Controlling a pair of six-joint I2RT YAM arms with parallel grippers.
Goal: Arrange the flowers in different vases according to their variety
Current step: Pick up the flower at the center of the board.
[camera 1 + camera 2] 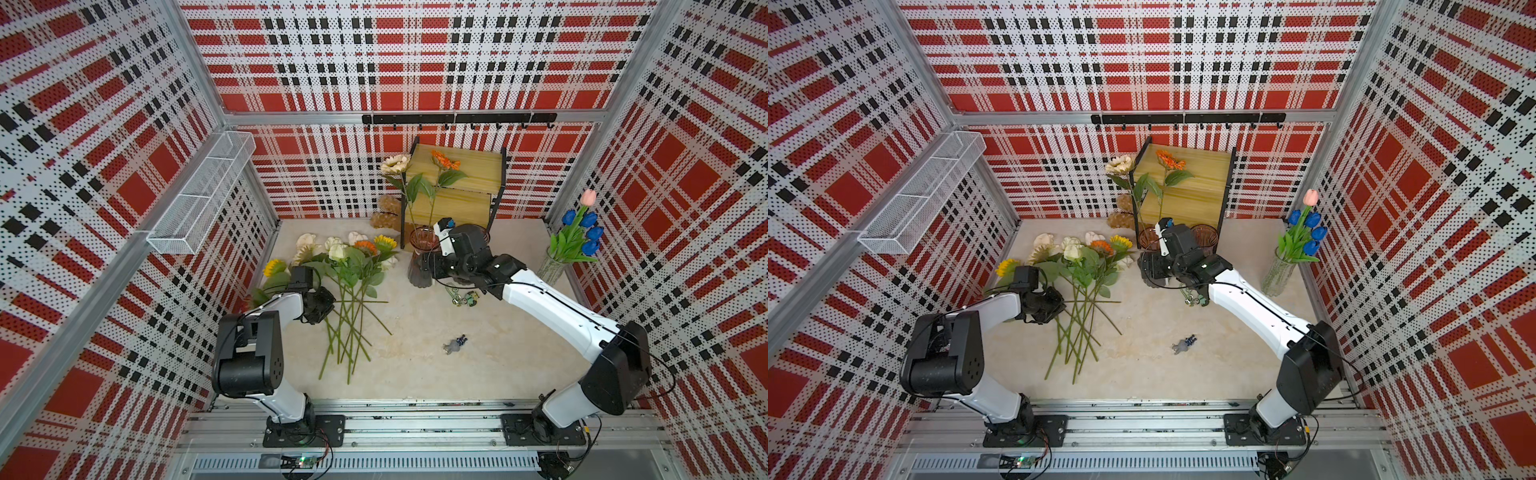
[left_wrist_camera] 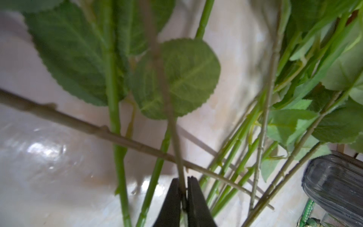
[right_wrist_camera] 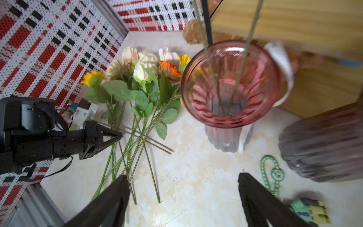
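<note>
A pile of loose flowers [image 1: 349,266] lies on the table's left half: yellow, orange and cream sunflowers and cream roses, stems fanned toward the front. My left gripper [image 2: 183,186] is shut on one thin stem [image 2: 176,149] in that pile; which bloom it belongs to is hidden. The pinkish vase [image 3: 229,82] holds a cream and an orange sunflower [image 1: 444,160]. Beside it stands the brownish-purple vase [image 3: 322,149]. My right gripper [image 3: 183,176] hovers open over bare table in front of the pinkish vase, nothing between its fingers. The clear cylinder [image 1: 550,268] at the right wall holds blue tulips and one pink.
A wooden two-tier shelf [image 1: 455,183] stands at the back behind the vases, with brown fuzzy objects [image 1: 386,212] to its left. A green keychain [image 1: 457,295] lies under the right arm and a small grey figure [image 1: 455,345] mid-table. A wire basket [image 1: 203,195] hangs on the left wall.
</note>
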